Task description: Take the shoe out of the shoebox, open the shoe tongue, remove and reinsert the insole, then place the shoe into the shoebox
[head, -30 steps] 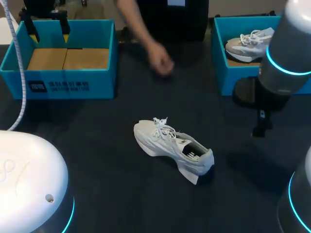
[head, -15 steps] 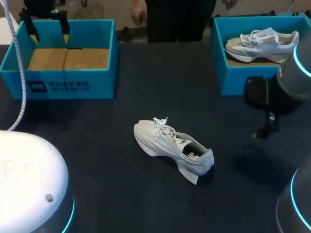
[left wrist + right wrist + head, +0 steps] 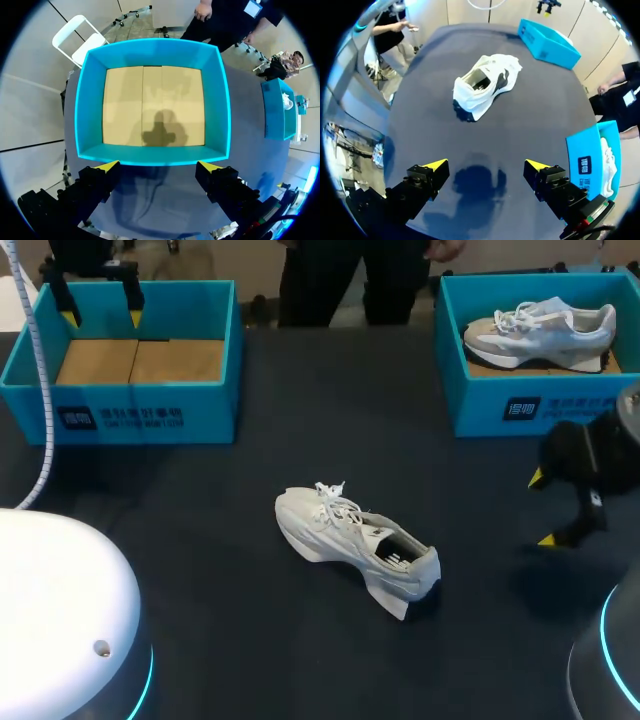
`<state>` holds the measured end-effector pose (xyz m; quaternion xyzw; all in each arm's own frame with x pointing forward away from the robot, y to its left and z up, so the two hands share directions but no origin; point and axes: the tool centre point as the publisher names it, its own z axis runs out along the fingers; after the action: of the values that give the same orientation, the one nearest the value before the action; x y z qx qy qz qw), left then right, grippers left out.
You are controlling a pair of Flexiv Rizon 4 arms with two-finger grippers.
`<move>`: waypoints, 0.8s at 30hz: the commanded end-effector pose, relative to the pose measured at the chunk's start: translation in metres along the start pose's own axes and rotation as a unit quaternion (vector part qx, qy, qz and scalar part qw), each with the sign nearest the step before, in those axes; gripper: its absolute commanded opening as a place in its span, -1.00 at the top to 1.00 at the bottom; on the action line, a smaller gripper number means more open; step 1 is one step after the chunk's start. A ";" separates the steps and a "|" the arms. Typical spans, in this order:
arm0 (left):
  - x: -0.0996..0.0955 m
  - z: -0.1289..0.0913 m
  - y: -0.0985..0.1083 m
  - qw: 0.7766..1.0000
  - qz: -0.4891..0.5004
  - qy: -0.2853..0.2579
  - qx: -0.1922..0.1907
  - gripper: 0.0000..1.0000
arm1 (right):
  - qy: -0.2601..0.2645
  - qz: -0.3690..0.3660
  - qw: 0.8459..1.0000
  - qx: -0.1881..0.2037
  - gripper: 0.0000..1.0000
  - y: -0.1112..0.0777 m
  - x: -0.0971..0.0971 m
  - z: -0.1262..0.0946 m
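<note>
A white laced shoe stands upright on the dark table, out of either box. In the right wrist view the shoe rests well ahead of my right gripper, its opening turned toward the fingers. My right gripper hangs open and empty over the table's right side. The empty blue shoebox stands at the back left. My left gripper hovers open above its near wall. In the left wrist view that shoebox sits just beyond my left gripper, showing a bare cardboard floor.
A second blue box at the back right holds another pale shoe. A white cable hangs down at the left edge. In the right wrist view this box stands beside my right gripper.
A person's hand that reached over the table's back has pulled away. My right arm has swung rightward and toward the front, and its gripper has turned. The shoe and left arm have not moved.
</note>
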<state>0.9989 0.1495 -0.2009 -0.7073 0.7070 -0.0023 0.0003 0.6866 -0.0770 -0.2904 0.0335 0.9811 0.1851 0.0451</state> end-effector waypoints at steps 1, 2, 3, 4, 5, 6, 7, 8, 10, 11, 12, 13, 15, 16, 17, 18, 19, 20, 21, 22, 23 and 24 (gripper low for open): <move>0.000 0.000 0.000 1.000 0.000 0.000 -0.001 -1.00 | -0.015 -0.003 0.993 -0.120 -1.00 -0.009 0.005 0.010; 0.000 0.000 0.000 1.000 0.000 0.000 -0.001 -1.00 | -0.015 -0.003 0.991 -0.130 -1.00 -0.010 0.005 0.012; 0.000 0.000 0.000 1.000 0.000 0.000 -0.001 -1.00 | -0.014 -0.010 0.990 -0.140 -1.00 -0.010 0.005 0.014; 0.000 0.000 0.000 1.000 0.000 0.000 -0.001 -1.00 | -0.012 -0.010 0.989 -0.146 -1.00 -0.009 0.005 0.016; 0.000 0.000 0.000 1.000 0.000 0.000 -0.001 -1.00 | -0.011 -0.015 0.987 -0.157 -1.00 -0.010 0.005 0.018; 0.000 0.000 0.000 1.000 0.000 0.000 -0.001 -1.00 | -0.009 -0.020 0.986 -0.164 -1.00 -0.009 0.005 0.019; 0.000 0.000 0.000 1.000 0.000 0.000 -0.001 -1.00 | -0.007 -0.019 0.985 -0.172 -1.00 -0.009 0.004 0.021; 0.000 0.000 0.000 1.000 0.000 0.000 -0.001 -1.00 | -0.004 -0.018 0.985 -0.173 -1.00 -0.010 0.004 0.022; 0.000 0.000 0.000 1.000 0.000 0.000 -0.001 -1.00 | -0.002 -0.020 0.984 -0.175 -1.00 -0.012 0.002 0.022; 0.000 0.000 0.000 1.000 0.000 0.000 -0.001 -1.00 | 0.001 -0.022 0.984 -0.176 -1.00 -0.013 0.002 0.022; 0.000 0.000 0.000 1.000 0.000 0.000 -0.001 -1.00 | 0.001 -0.017 0.982 -0.188 -1.00 -0.015 0.001 0.022; 0.000 0.000 0.000 1.000 0.000 0.000 -0.001 -1.00 | 0.004 -0.015 0.981 -0.192 -1.00 -0.017 0.000 0.021; 0.000 0.000 0.000 1.000 0.000 0.000 -0.001 -1.00 | 0.009 -0.016 0.981 -0.192 -1.00 -0.020 0.000 0.022; 0.000 0.000 0.000 1.000 0.000 0.000 -0.001 -1.00 | 0.013 -0.019 0.981 -0.191 -1.00 -0.022 0.000 0.023; 0.000 0.000 0.000 1.000 0.000 0.000 -0.001 -1.00 | 0.017 -0.022 0.980 -0.195 -1.00 -0.022 0.000 0.024; 0.000 0.000 0.000 1.000 0.000 0.000 -0.001 -1.00 | 0.019 -0.021 0.980 -0.197 -1.00 -0.024 0.001 0.025; 0.000 0.000 0.000 1.000 0.000 0.000 -0.001 -1.00 | 0.022 -0.026 0.979 -0.201 -1.00 -0.025 0.001 0.026; 0.000 0.000 0.000 1.000 0.000 0.000 -0.001 -1.00 | 0.025 -0.032 0.978 -0.206 -1.00 -0.026 0.002 0.026; 0.000 0.000 0.000 1.000 0.000 0.000 -0.001 -1.00 | 0.026 -0.034 0.976 -0.213 -1.00 -0.027 0.002 0.027; 0.000 0.000 0.000 1.000 0.000 0.000 -0.001 -1.00 | 0.011 -0.032 0.979 -0.200 -1.00 -0.030 0.002 0.027; 0.000 0.000 0.000 1.000 0.000 0.000 -0.001 -1.00 | 0.011 -0.032 0.979 -0.200 -1.00 -0.030 0.002 0.027; 0.000 0.000 0.000 1.000 0.000 0.000 -0.001 -1.00 | 0.011 -0.032 0.979 -0.200 -1.00 -0.030 0.002 0.027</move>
<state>0.9989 0.1496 -0.2008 -0.7073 0.7069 -0.0023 0.0003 0.6879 -0.0958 -0.3247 -0.0103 0.9253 0.3765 0.0435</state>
